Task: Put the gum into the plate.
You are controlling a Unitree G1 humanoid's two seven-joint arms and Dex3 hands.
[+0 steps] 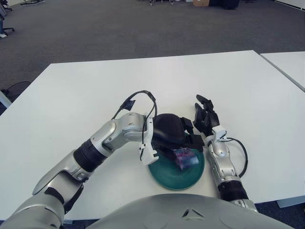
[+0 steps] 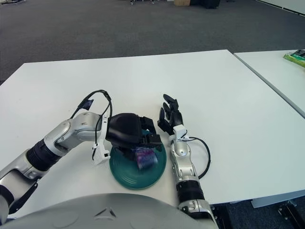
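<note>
In the left eye view, the left hand [image 1: 183,143] hangs over the green plate [image 1: 167,175], fingers curled down around the purple gum [image 1: 185,157], which sits just above the plate's middle. The right hand [image 1: 206,119] shows just beyond the plate's right edge, fingers spread and holding nothing.

The right eye view shows the same, on the white worktop [image 2: 228,95]. The gum pack looks light and crinkly, probably slippery; gripping its sides suits best.

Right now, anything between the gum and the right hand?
Only the teal plate's right rim and a thin strip of bare white table, clearest in the right eye view. The gum sits over the plate under the left hand; the right hand is beside the plate.
</note>
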